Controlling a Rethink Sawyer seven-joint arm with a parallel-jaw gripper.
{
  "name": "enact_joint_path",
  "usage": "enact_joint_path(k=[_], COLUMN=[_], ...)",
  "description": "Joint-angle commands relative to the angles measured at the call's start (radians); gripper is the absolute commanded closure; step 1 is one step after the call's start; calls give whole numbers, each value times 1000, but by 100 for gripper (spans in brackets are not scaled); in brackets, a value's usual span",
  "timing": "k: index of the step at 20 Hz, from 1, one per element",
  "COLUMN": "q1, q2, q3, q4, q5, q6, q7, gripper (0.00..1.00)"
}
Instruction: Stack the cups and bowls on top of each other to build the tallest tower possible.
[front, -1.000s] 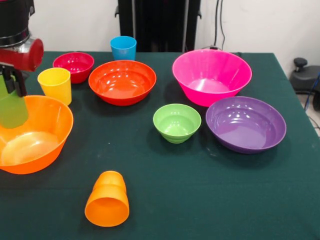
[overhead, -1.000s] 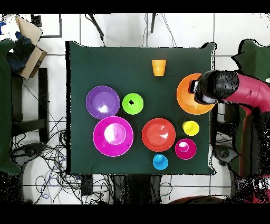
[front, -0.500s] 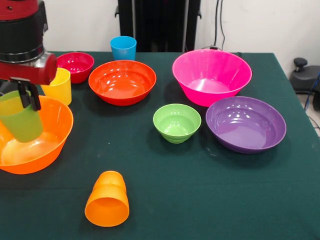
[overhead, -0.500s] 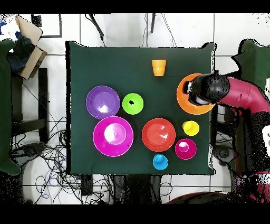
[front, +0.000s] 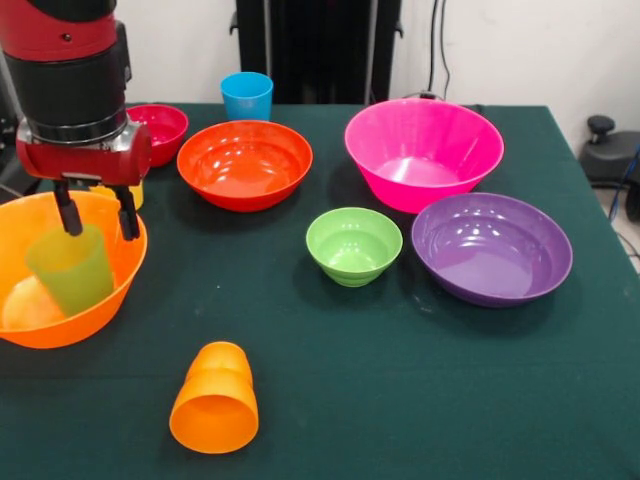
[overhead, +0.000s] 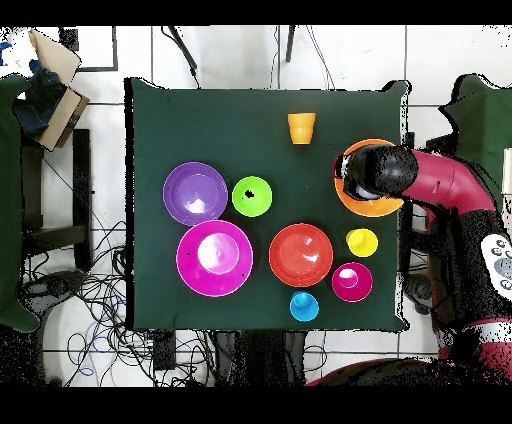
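My gripper (front: 100, 228) hangs over the large orange bowl (front: 20, 225) at the table's left edge, its fingers spread apart. A green cup (front: 72, 270) leans tilted inside that bowl, just below the left fingertip (front: 70, 222). An orange cup (front: 213, 398) lies on its side near the front. A blue cup (front: 246, 95) stands at the back. The yellow cup (overhead: 362, 242) is almost hidden behind my arm in the front view. In the overhead view my arm (overhead: 385, 172) covers most of the orange bowl (overhead: 343, 190).
A crimson bowl (front: 162, 122), a red-orange bowl (front: 245, 163), a large pink bowl (front: 423, 150), a light green bowl (front: 353, 244) and a purple bowl (front: 491, 247) stand on the green table (front: 400, 390). Chairs and cables lie around the table.
My gripper moved rightward over the orange bowl with the green cup. Its fingers have spread, and the cup now leans in the bowl below them.
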Motion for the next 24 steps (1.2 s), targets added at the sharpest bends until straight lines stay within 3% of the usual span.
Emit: enact_joint_path(k=[1,13,20,24], q1=[42,38,74,92], q2=[41,53,-17,-14], q3=[31,54,47,61], q4=[27,3,22,-13], q5=[-113,-118,-81,-55], q6=[-38,-5,59,99], q7=[-165,-182,-130,-124], gripper=[0,0,0,0])
